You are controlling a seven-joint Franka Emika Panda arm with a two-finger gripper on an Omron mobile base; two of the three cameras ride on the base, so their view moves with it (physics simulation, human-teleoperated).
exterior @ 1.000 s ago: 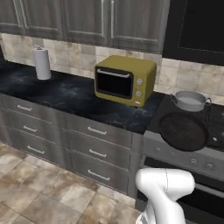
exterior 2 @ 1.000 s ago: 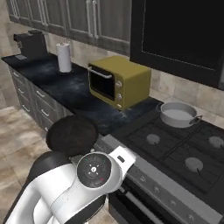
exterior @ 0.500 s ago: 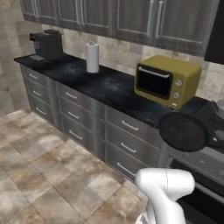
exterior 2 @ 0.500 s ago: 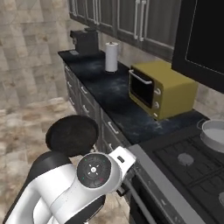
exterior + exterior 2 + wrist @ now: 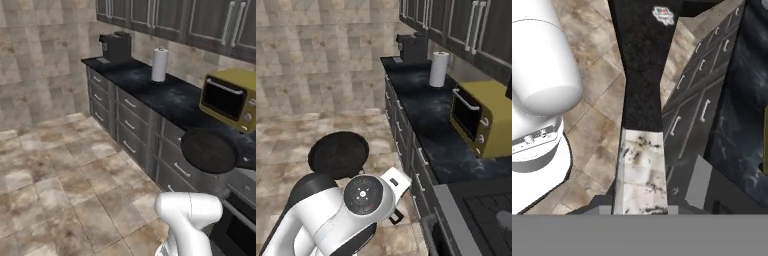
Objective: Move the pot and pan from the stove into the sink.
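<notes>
black and shallow, the pan (image 5: 209, 150) hangs in the air at the right middle of the left base view, in front of the dark cabinet drawers (image 5: 131, 131) and below the yellow toaster oven (image 5: 230, 98); in the right base view the same pan (image 5: 339, 154) sits at centre left above the tiled floor (image 5: 311, 127). in the hand view its long handle (image 5: 641, 115) runs from the bottom centre up the middle of the frame, dark above and pale, scuffed metal below. the gripper (image 5: 639, 210) is nearly fully closed and appears clamped on that handle at its lower end, though the fingertips themselves are hard to make out. judged from its look, the pan is rigid and moderately heavy, and held by the far end of a thin handle it will want to droop and twist, so a firm grip suits it. its bowl looks empty. a corner of the stove (image 5: 487, 212) shows at the lower right of the right base view. a paper towel roll (image 5: 159, 64) and coffee machine (image 5: 116, 47) stand on the counter (image 5: 150, 82).
</notes>
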